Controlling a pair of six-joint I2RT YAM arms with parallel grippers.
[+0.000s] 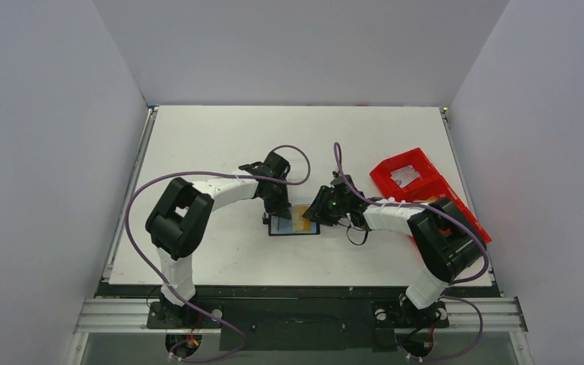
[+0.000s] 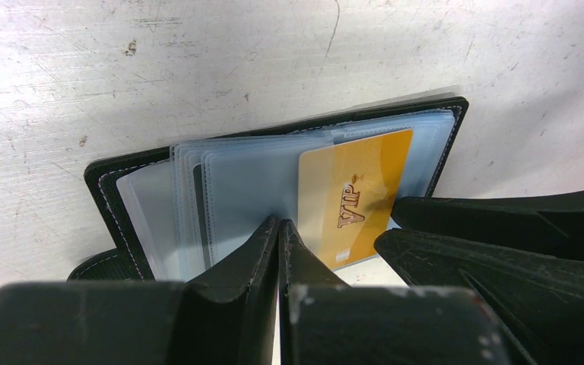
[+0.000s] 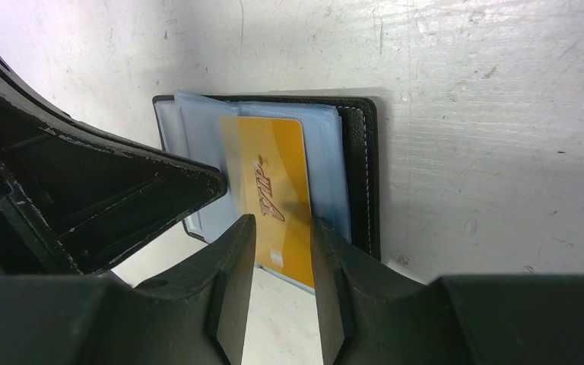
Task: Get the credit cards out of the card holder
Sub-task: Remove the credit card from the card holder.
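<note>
At frame centre, our left gripper [image 2: 279, 228] presses jaws closed on the open card holder [image 1: 294, 223]; our right gripper [image 3: 283, 236] jaws narrowly straddle the gold card [image 3: 274, 194].

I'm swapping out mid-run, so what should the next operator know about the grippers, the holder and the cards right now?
Left gripper: jaws shut, tips pressing on the clear sleeves of the card holder, pinning it open on the table.
Right gripper: jaws open, straddling the near edge of the gold VIP card, not yet closed on it.
Done: holder lies open, the gold card partly out of its sleeve.
Left: grip that card, pull it free, set it down, then check the other sleeves; whether they hold more cards cannot be told.
</note>
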